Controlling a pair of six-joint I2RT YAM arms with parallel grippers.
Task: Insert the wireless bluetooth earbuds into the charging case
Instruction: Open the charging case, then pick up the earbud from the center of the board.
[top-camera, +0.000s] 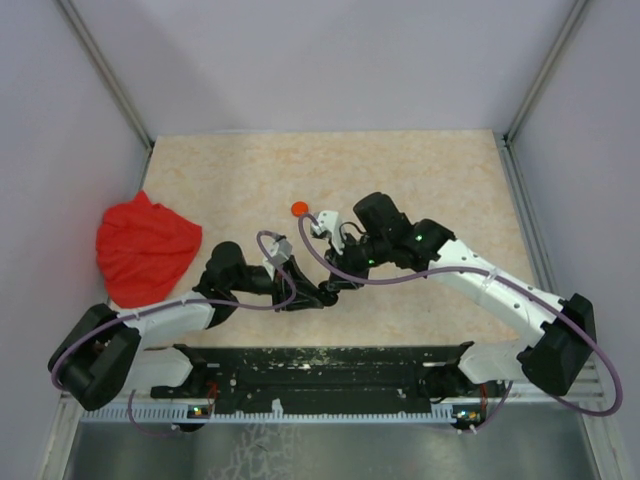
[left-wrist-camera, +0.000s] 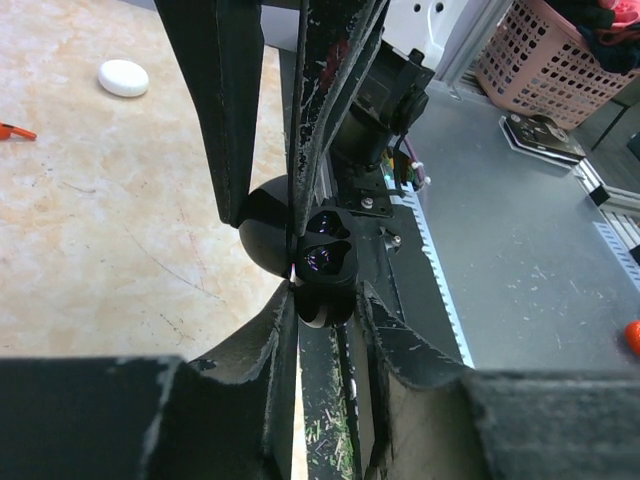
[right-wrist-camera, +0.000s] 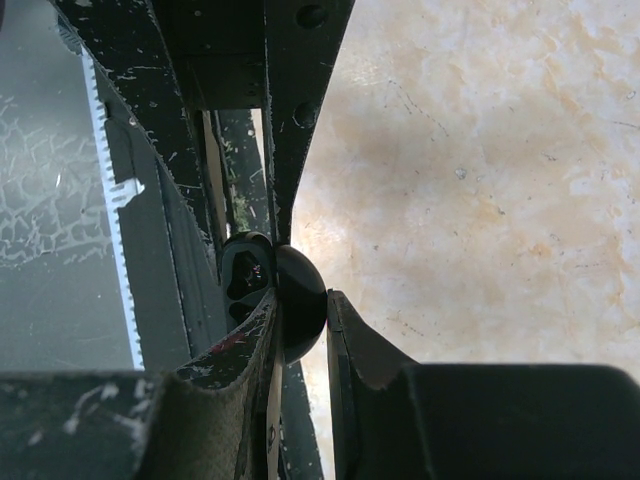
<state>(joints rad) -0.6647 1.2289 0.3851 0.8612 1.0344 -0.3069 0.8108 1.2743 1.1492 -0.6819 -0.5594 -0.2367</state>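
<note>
My left gripper (left-wrist-camera: 325, 298) and my right gripper (right-wrist-camera: 302, 300) are both clamped on the open black charging case (left-wrist-camera: 262, 228), which sits right between them. What looks like a tiny orange-red earbud (left-wrist-camera: 8, 130) lies on the desk (left-wrist-camera: 120, 250), beyond my grippers.

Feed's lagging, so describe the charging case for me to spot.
On the beige marbled tabletop, find where both arms meet. The black round case, hinged open, is clamped between the left pincer and right pincer, unlike the loose white oval disc.
</note>
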